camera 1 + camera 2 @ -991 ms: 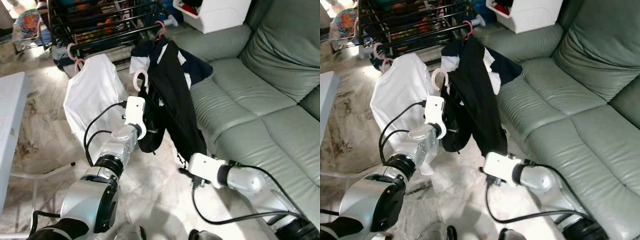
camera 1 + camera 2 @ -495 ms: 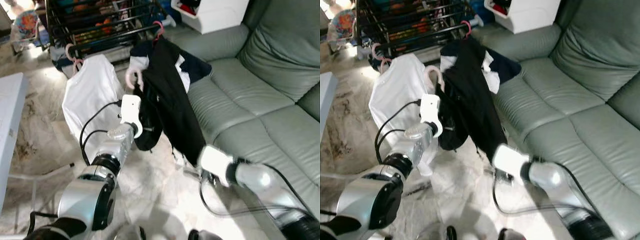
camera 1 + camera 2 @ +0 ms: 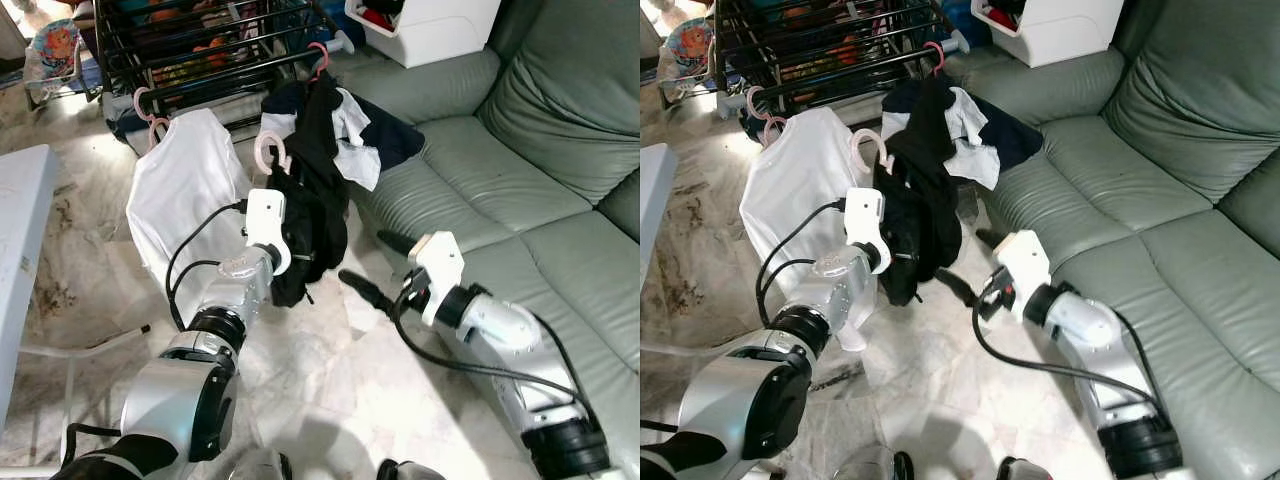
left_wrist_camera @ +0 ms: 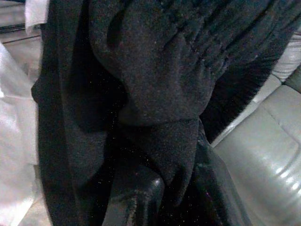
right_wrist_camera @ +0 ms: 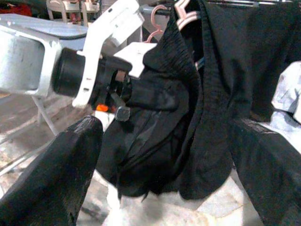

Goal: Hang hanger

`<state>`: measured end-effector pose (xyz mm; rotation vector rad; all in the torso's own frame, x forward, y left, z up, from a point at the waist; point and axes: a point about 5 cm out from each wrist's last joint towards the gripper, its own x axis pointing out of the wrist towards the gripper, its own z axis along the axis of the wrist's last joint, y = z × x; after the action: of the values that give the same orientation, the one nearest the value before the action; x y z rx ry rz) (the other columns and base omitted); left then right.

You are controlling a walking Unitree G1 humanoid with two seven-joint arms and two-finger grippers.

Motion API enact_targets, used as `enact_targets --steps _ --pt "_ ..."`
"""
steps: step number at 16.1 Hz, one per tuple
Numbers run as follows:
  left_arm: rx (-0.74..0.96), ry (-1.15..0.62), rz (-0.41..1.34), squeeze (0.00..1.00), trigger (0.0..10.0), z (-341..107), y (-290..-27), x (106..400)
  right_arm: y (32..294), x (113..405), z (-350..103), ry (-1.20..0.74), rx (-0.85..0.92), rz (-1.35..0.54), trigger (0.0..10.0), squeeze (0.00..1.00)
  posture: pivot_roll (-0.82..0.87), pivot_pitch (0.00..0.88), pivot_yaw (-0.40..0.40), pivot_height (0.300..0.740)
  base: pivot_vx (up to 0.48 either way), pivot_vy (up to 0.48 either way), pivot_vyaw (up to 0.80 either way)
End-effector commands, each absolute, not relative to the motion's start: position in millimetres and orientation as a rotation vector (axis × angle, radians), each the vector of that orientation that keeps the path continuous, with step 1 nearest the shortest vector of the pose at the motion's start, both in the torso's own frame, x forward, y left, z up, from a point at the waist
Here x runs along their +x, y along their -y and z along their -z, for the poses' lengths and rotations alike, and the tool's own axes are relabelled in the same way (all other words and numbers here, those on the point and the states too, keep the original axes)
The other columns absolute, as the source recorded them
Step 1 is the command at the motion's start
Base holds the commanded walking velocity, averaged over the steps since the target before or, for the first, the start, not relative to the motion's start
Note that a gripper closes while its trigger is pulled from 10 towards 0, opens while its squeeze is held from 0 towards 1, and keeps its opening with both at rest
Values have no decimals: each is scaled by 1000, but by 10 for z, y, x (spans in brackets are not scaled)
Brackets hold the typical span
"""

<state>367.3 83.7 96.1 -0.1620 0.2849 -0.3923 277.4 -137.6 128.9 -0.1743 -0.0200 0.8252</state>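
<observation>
Pink hanger (image 3: 270,152) carrying a black garment (image 3: 305,225), gripped by the left hand (image 4: 155,188), remains short of the drying rack (image 3: 200,50); right hand (image 3: 372,268) open nearby.

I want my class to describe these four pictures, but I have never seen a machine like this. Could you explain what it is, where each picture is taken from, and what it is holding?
This is a humanoid robot with two silver arms, each ending in a gripper with two long black fingers. The two wide pictures come from cameras in its head, looking down. The two close ones come from cameras on its wrists, looking along the fingers.

The left gripper is buried in a black garment on a pink hanger, holding it up near a black drying rack. A white shirt hangs beside it. The right gripper is open and empty, fingers pointing toward the garment, in front of a green sofa. The floor is marble tile.
</observation>
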Motion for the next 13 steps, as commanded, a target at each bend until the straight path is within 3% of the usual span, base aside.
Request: enact_targets --steps 1,13 --pt "-163 -242 390 0 0 -1063 -861 3724 1386 2785 -1299 19 -168 -824 10000 1000 -104 16 77 740 0 0 0" --pt "-163 -242 390 0 0 -1063 -861 3724 1386 2785 -1299 19 -168 -824 10000 1000 -104 16 77 740 0 0 0"
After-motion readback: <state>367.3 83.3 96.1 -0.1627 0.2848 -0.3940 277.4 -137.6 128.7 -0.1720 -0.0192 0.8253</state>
